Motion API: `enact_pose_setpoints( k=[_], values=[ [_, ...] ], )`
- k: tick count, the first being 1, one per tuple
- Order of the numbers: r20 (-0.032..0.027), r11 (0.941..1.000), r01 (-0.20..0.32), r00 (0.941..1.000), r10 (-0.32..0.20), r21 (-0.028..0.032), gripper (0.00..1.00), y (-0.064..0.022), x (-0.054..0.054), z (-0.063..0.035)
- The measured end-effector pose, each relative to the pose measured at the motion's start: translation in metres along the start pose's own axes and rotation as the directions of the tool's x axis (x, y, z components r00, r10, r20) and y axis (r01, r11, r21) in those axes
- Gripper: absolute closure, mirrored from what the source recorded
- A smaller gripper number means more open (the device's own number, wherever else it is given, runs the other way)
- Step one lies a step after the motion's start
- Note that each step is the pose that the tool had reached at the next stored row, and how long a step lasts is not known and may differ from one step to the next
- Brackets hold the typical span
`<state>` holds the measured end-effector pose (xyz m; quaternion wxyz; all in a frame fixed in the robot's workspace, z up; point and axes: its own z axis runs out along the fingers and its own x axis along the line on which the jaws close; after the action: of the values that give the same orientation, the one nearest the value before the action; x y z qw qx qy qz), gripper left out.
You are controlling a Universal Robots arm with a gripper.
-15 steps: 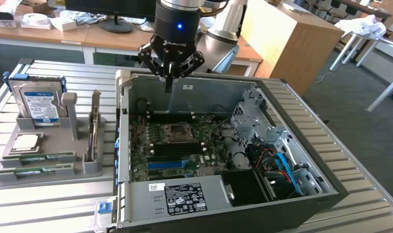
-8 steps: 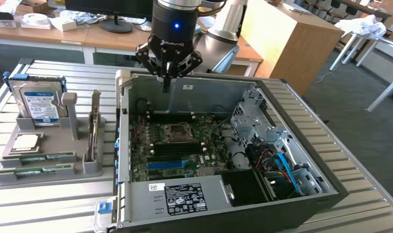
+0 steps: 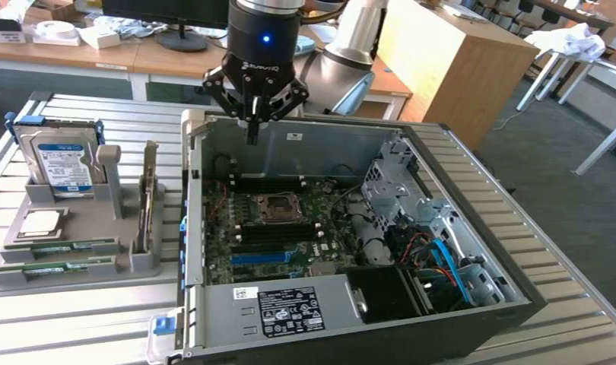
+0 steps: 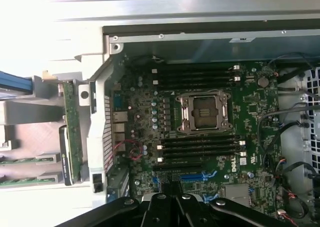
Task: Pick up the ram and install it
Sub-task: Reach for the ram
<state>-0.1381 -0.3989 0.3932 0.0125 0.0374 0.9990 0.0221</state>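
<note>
While the gripper [image 3: 252, 139] hangs closed and empty above the far wall of the open computer case [image 3: 471, 198], the ram lies well apart from it, outside the case. In the exterior view, two green ram sticks rest flat in a grey holder tray [image 3: 85, 280] to the exterior view's left of the case. The nearer ram stick [image 3: 52, 268] and the farther ram stick [image 3: 59, 247] lie side by side in their own grooves. Their labels and chips are too small to make out.

On the same tray sit a silver processor chip [image 3: 39, 224] and an upright hard drive [image 3: 56, 161] with a blue label. A thin card [image 3: 146, 205] stands on edge by the case wall. The arm's upper part is cut off by the frame. A labelled power supply [image 3: 287, 308] covers the near corner of the case, and tangled cables hide the floor on the exterior view's right.

From the wrist view, the motherboard [image 4: 250, 102] is far plainer. The empty processor socket [image 4: 205, 112] sits between two banks of black memory slots [image 4: 200, 149], and every slot that shows is unfilled. The gripper's [image 4: 172, 202] dark fingers meet with no gap between them and hide a strip of the board. Both ram sticks appear here as short green strips [image 4: 25, 160] cut off at the picture's edge, and bright glare washes out the area beside the tray.
</note>
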Motion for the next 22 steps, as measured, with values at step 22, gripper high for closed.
enact_pose_setpoints(
  k=[22],
  values=[
    [0.0004, 1.0000, 0.000, 1.0000, 0.000, 0.0000, 0.90, -0.0032, 0.042, -0.0001]
  ],
)
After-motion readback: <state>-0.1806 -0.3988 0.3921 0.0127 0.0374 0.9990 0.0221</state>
